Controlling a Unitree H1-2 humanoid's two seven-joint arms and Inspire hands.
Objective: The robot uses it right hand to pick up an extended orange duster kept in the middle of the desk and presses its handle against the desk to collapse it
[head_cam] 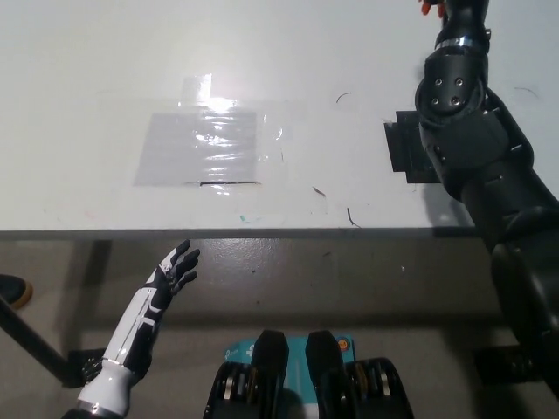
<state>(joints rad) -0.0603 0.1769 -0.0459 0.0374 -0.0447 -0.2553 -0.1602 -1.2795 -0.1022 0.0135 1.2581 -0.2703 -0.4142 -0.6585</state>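
My black right arm [472, 148] reaches from the lower right across the desk to the picture's top edge. The right hand [463, 10] is mostly cut off there, so its fingers cannot be made out. A small orange sliver of the duster [425, 7] shows just left of that hand at the top edge; the rest of it is out of view, and I cannot tell whether the hand touches it. The white left hand [173, 272] rests open at the lower left, below the desk's front edge.
On the white desk [87, 87] lies a clear tape patch [201, 148] at the middle left. A black tape square [403, 150] lies at the right, partly covered by my arm. The desk's front edge [262, 232] runs across the middle, with floor below it.
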